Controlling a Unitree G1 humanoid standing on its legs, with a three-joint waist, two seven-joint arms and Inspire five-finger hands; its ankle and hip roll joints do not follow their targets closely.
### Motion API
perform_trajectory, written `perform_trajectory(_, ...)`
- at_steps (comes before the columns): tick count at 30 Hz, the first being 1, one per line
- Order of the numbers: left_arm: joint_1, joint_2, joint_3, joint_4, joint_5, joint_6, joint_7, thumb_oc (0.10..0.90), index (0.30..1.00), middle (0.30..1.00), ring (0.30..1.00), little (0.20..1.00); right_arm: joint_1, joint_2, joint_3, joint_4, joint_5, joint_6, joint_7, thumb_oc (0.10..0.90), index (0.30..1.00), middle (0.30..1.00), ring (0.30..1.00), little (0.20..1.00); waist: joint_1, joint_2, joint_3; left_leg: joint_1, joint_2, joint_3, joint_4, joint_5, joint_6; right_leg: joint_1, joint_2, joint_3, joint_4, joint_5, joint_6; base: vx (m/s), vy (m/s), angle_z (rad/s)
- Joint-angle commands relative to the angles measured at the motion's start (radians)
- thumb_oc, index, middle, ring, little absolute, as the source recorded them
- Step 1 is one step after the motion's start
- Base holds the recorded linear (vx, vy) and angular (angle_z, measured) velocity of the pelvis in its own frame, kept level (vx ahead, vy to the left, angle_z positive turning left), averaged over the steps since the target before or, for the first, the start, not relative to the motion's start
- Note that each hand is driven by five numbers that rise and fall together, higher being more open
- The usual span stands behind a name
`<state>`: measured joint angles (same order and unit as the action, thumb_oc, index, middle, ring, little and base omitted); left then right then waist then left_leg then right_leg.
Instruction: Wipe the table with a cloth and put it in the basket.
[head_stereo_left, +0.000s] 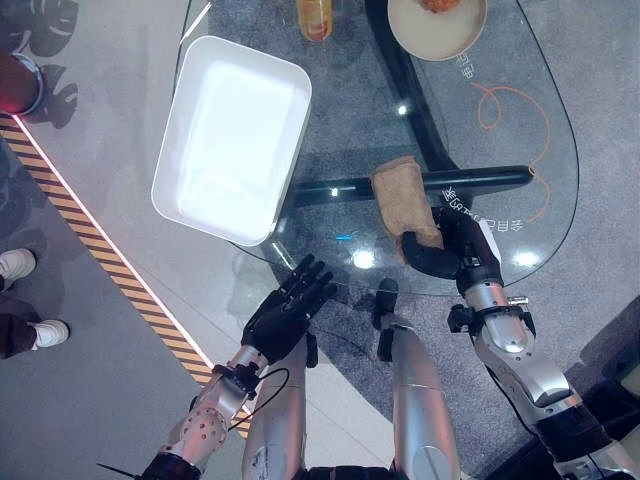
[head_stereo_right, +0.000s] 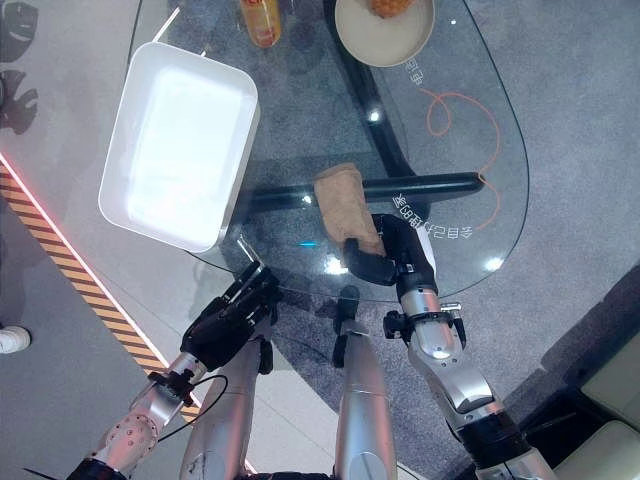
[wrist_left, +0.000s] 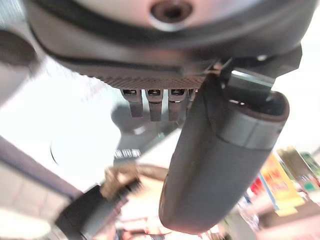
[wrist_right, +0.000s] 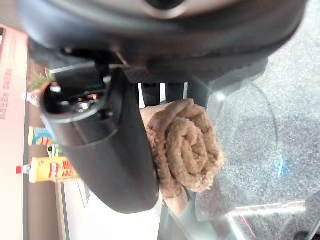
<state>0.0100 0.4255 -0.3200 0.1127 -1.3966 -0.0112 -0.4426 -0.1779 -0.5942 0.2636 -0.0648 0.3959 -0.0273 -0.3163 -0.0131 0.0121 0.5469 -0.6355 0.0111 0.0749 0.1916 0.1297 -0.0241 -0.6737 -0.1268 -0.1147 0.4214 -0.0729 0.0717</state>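
A brown cloth (head_stereo_left: 403, 196) is held above the glass table (head_stereo_left: 520, 100), its near end bunched in my right hand (head_stereo_left: 455, 245). In the right wrist view the cloth (wrist_right: 187, 147) is rolled between the thumb (wrist_right: 107, 150) and the curled fingers. A white rectangular basket (head_stereo_left: 232, 137) rests on the table's left edge, empty. My left hand (head_stereo_left: 285, 310) hovers above the table's near edge with straight fingers, holding nothing; its thumb (wrist_left: 220, 160) stands out in the left wrist view.
At the table's far side stand a round beige bowl (head_stereo_left: 437, 25) with food and an orange bottle (head_stereo_left: 315, 17). A yellow-black striped line (head_stereo_left: 110, 260) crosses the floor at left. A person's white shoes (head_stereo_left: 30, 300) stand at the left edge.
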Motion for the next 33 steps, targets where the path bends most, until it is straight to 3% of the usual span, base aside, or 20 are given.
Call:
perform_trajectory(1, 0.057, 0.024, 0.017, -0.134, -0.087, -0.019, -0.124, 0.8, 0.9, 0.9, 0.9, 0.9, -0.032, -0.037, -0.083, -0.228, 0.011, -0.192, 0.023, 0.1, 0.3, 0.3, 0.3, 0.2, -0.01, -0.025, -0.027, 0.026, -0.041, 0.079, 0.159, -0.2, 0.035, 0.038, 0.061, -0.059, -0.114, 0.089, 0.007, 0.01, -0.022, -0.03)
perform_trajectory(9, 0.008, 0.032, 0.035, -0.19, -0.156, -0.044, -0.149, 0.8, 0.9, 0.9, 0.9, 0.9, -0.043, -0.045, -0.047, -0.276, -0.004, -0.2, 0.142, 0.1, 0.3, 0.3, 0.3, 0.2, -0.019, -0.035, -0.027, 0.012, -0.037, 0.092, 0.174, -0.203, 0.034, 0.03, 0.062, -0.052, -0.113, 0.091, 0.009, 0.0, 0.003, -0.01)
perform_trajectory(17, -0.076, 0.071, 0.024, -0.203, -0.115, -0.033, -0.103, 0.8, 0.9, 0.9, 0.9, 0.9, -0.088, -0.074, 0.001, -0.321, 0.023, -0.218, 0.238, 0.1, 0.3, 0.3, 0.3, 0.2, -0.026, -0.047, -0.027, 0.004, -0.034, 0.091, 0.176, -0.197, 0.031, 0.02, 0.067, -0.045, -0.108, 0.095, 0.011, 0.0, 0.0, 0.0)
perform_trajectory(33, -0.156, 0.069, -0.004, -0.218, -0.069, -0.036, -0.072, 0.8, 0.9, 0.9, 0.9, 0.9, -0.149, -0.083, 0.122, -0.339, -0.035, -0.132, 0.33, 0.1, 0.3, 0.3, 0.3, 0.2, -0.031, -0.041, -0.027, -0.027, -0.042, 0.087, 0.188, -0.189, 0.023, -0.012, 0.067, -0.03, -0.102, 0.094, 0.009, 0.0, 0.006, -0.01)
